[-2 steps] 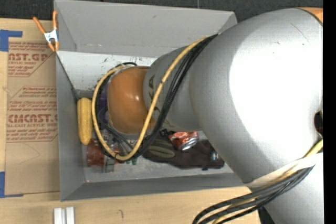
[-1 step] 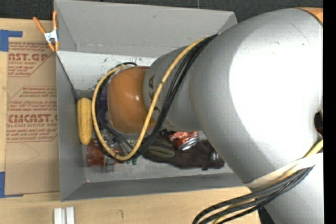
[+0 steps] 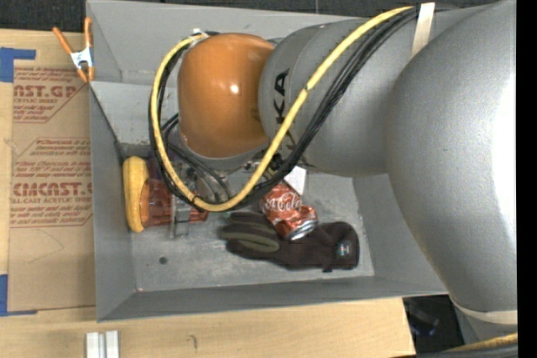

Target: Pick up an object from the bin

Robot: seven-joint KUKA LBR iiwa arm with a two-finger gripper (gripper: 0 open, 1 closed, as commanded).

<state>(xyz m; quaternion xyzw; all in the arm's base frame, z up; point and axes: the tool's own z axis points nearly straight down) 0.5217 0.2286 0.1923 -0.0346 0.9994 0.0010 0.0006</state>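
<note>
1. Down in the bin, under the orange cover, the claw sits low. I can't say if it's apart or together.
2. Just left of it is a see-through reddish thing, then a yellow long thing.
3. Off to its right are a squashed cola can and a dark glove.
4. This looks like the grabbing step. Next it should squeeze and lift straight up.

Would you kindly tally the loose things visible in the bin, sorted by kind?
Clear container with yellow lid: 1
Crushed red soda can: 1
Dark glove: 1
Total: 3 visible; the arm may hide more.
</note>
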